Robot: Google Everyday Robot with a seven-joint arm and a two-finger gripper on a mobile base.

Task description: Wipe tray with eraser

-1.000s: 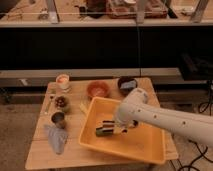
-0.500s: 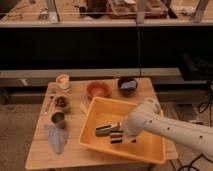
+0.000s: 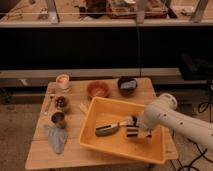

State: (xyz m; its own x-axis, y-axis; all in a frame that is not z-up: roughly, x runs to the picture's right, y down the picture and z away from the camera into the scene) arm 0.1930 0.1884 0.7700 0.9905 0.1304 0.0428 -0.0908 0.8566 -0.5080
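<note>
The large yellow-orange tray (image 3: 112, 147) sits on the right half of the wooden table. The black-and-white striped fingers of my gripper are over the tray floor right of centre. My gripper (image 3: 136, 128), at the end of the white arm reaching in from the right, is shut above the tray floor. A dark green elongated object with a pale stick (image 3: 107, 129) lies in the tray just left of the gripper.
Behind the tray stand a reddish-brown bowl (image 3: 98, 89) and a dark bowl (image 3: 127, 85). At the table's left are a small pale cup (image 3: 62, 81), a dark cup (image 3: 62, 103), a metal can (image 3: 58, 119) and a blue-grey cloth (image 3: 56, 138).
My arm has swung right and the gripper has moved above the tray floor, from near the green object toward the right side. The green object has stayed put.
</note>
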